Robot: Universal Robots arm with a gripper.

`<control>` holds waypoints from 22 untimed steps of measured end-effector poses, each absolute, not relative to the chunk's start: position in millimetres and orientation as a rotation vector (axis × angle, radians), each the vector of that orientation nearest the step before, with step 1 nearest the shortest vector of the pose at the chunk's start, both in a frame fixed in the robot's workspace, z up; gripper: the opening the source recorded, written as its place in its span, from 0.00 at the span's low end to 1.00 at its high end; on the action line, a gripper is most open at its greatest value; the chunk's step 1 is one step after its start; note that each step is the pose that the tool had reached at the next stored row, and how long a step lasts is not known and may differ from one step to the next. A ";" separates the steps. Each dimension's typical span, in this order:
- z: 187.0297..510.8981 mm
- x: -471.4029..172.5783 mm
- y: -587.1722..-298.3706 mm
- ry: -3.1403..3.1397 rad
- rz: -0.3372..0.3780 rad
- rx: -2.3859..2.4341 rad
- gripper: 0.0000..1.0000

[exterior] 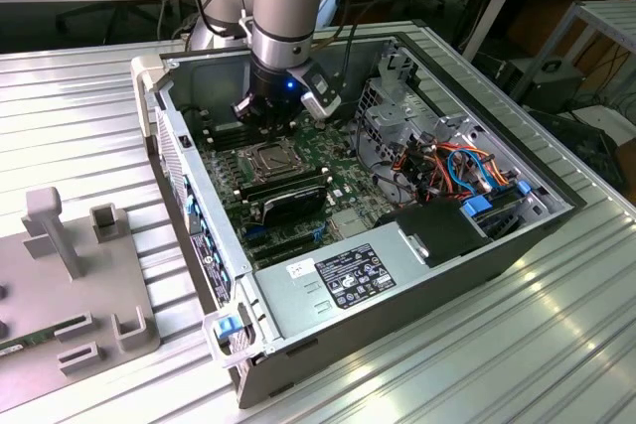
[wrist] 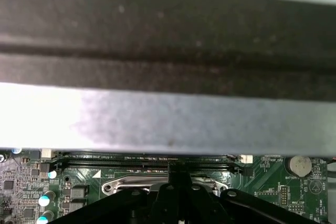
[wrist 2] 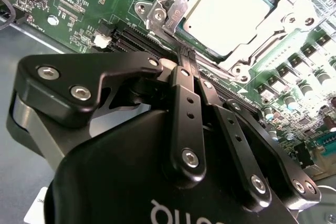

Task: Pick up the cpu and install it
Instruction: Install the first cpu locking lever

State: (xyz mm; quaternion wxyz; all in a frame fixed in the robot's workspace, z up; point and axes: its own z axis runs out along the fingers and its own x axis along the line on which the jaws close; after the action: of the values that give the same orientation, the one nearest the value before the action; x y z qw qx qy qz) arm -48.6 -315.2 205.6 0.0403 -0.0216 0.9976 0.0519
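The cpu point(wrist 2: 226, 11) lies in the motherboard's point(wrist 2: 79, 3) socket frame point(wrist 2: 157, 17). The gripper point(wrist 2: 185, 56) hangs beside it, clenched on nothing. The chip looks light, stiff and fragile, best gripped by opposite edges.

You've got the cpu point(wrist 2: 231, 11) lid in smooth pale satin metal, socket frame point(wrist 2: 160, 14) bright shiny metal, motherboard point(wrist 2: 89, 3) glossy green laminate. Your tool point(wrist 2: 184, 56) is black semi-matt metal with polished screw heads; worktop point(exterior: 89, 86) is ribbed bare metal with a soft sheen

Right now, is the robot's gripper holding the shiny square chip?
No, the cpu lies flat in the socket, and the shut gripper holds nothing.
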 end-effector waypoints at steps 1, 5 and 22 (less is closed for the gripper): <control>205.2 -48.6 -315.2 3.056 0.154 -0.067 0.11; 203.7 -48.6 -315.1 3.058 0.139 -0.067 0.11; 203.6 -48.5 -312.0 3.058 0.126 -0.068 0.11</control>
State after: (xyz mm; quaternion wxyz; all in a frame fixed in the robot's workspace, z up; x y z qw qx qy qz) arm -48.5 -312.0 203.6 0.0402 -0.0221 0.9981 0.0411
